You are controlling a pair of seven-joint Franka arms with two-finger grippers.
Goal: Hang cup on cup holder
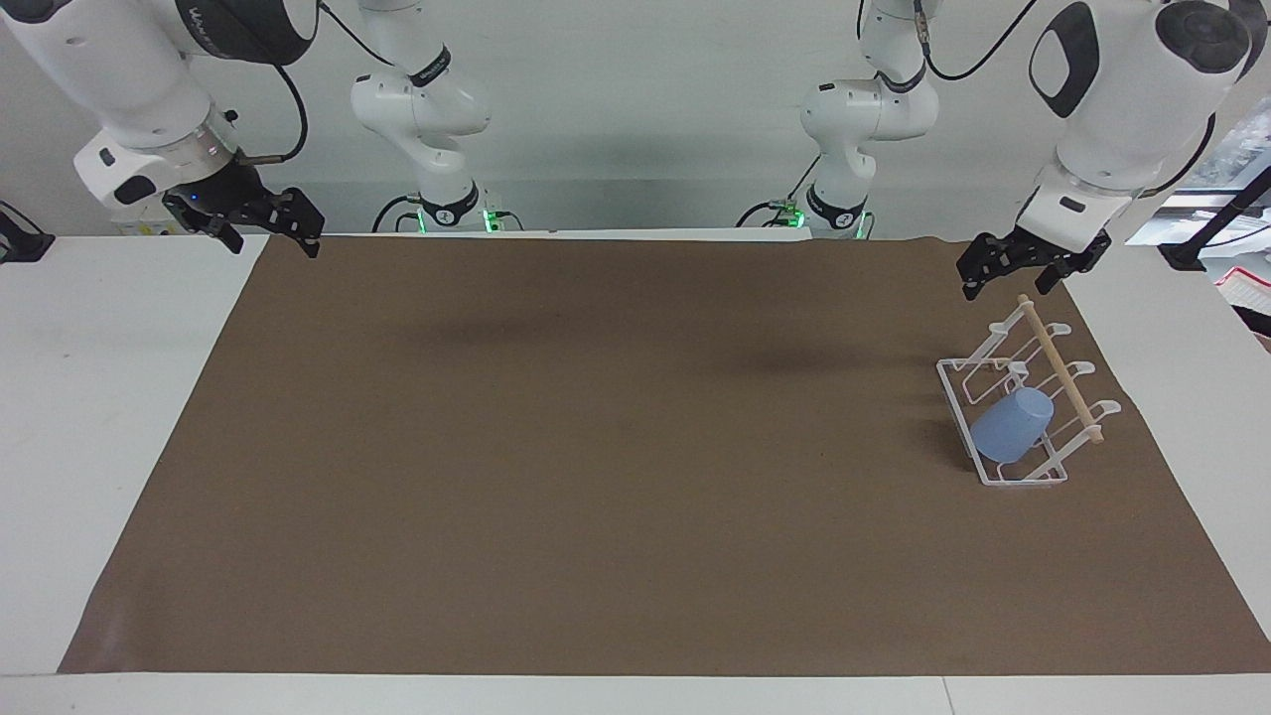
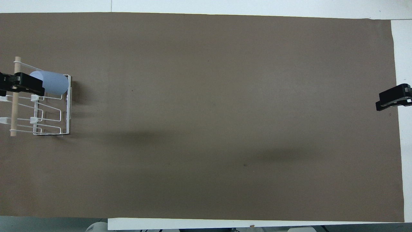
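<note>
The light blue cup [image 1: 1011, 425] hangs tilted, mouth down, on a prong of the white wire cup holder [image 1: 1060, 369], at the holder's end farthest from the robots. The holder stands at the left arm's end of the table. The cup [image 2: 50, 82] and holder [image 2: 68, 106] also show in the overhead view. My left gripper [image 1: 1003, 288] is open and empty, raised in the air over the holder, touching nothing; it shows in the overhead view too [image 2: 22, 85]. My right gripper [image 1: 275, 238] is open and empty and waits over the right arm's end of the table [image 2: 392, 96].
A brown mat [image 1: 596, 447] covers most of the white table [image 1: 99, 397]. Black clamps sit at the table's edges near the robots, one at the left arm's end [image 1: 1187, 253] and one at the right arm's end [image 1: 20, 243].
</note>
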